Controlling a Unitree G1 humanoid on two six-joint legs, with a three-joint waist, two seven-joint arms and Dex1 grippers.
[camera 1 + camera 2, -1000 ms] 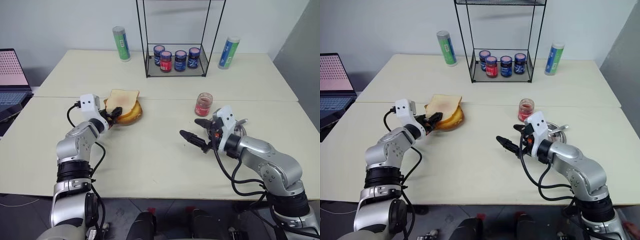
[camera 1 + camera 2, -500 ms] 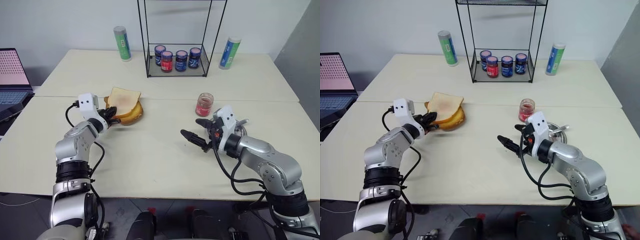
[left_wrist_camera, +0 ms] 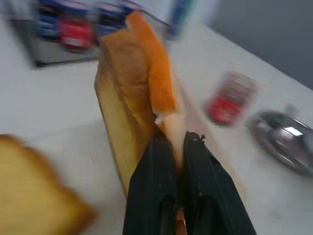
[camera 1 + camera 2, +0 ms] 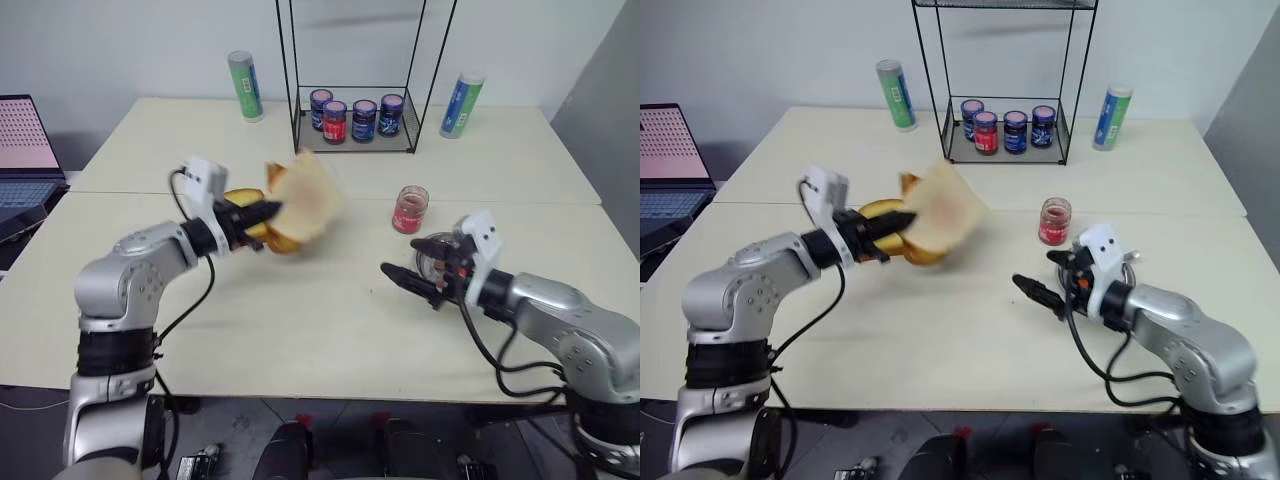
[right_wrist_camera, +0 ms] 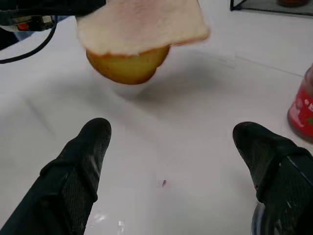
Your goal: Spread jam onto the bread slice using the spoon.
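My left gripper is shut on one edge of the bread slice and holds it tilted in the air, above and just right of the golden toasted slice left on the table. In the left wrist view the black fingers pinch the slice near its crust. The jam jar, clear glass with a red label, stands right of centre. My right gripper is open and empty in front of the steel dish, which it partly hides. The spoon lies in the steel dish.
A black wire rack with several dark-lidded jars stands at the back. A green can and a blue-green can flank it. A laptop sits at the far left. Bare tabletop lies between my two grippers.
My left gripper closed on the bread slice, lifted it together with a toasted slice off the other toasted slice and carried them to the right. The right gripper, still open, drifted slightly right.
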